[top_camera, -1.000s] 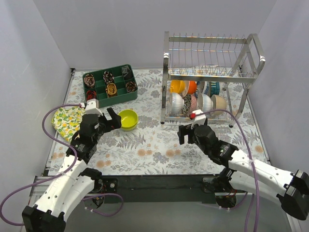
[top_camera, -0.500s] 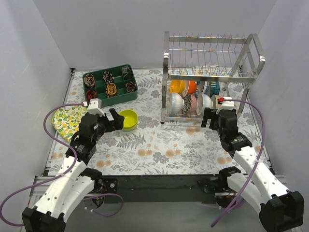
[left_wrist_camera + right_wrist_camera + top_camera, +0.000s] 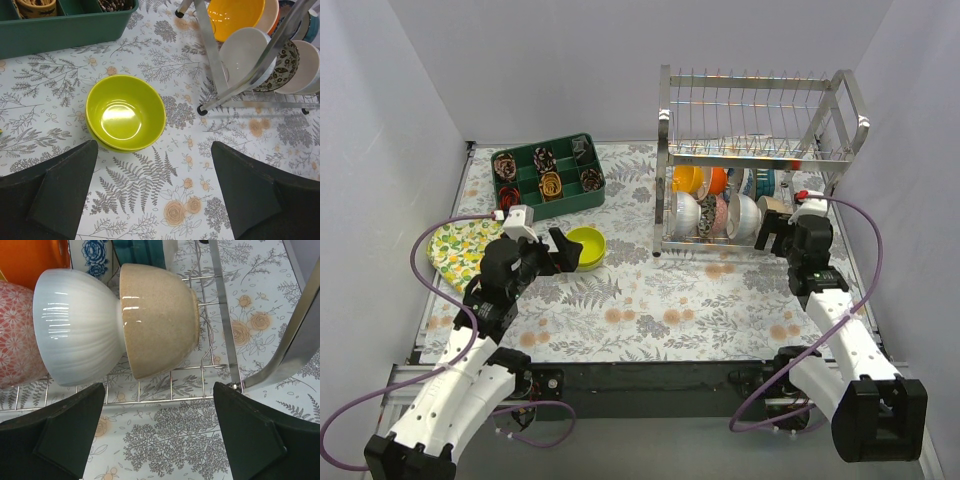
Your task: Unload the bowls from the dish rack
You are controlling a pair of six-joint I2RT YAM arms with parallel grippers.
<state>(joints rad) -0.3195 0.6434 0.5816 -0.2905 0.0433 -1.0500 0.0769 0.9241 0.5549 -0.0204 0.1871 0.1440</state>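
The chrome dish rack (image 3: 760,150) stands at the back right, with several bowls on edge in its lower tier. My right gripper (image 3: 776,232) is open and empty at the rack's right end. In the right wrist view its jaws (image 3: 159,387) stand wide, just below a beige bowl (image 3: 160,320) that nests against a ribbed white bowl (image 3: 80,340). Two stacked lime-green bowls (image 3: 586,247) sit on the table left of the rack. My left gripper (image 3: 560,250) is open and empty just left of them (image 3: 125,112).
A dark green compartment tray (image 3: 547,177) holds small round items at the back left. A lemon-print cloth (image 3: 460,250) lies at the left edge. The rack's upright bar (image 3: 222,315) runs close beside the beige bowl. Grey walls enclose the table.
My right arm has swung rightward to the rack's right end, facing the beige bowl. My left gripper has edged slightly toward the lime-green bowls.
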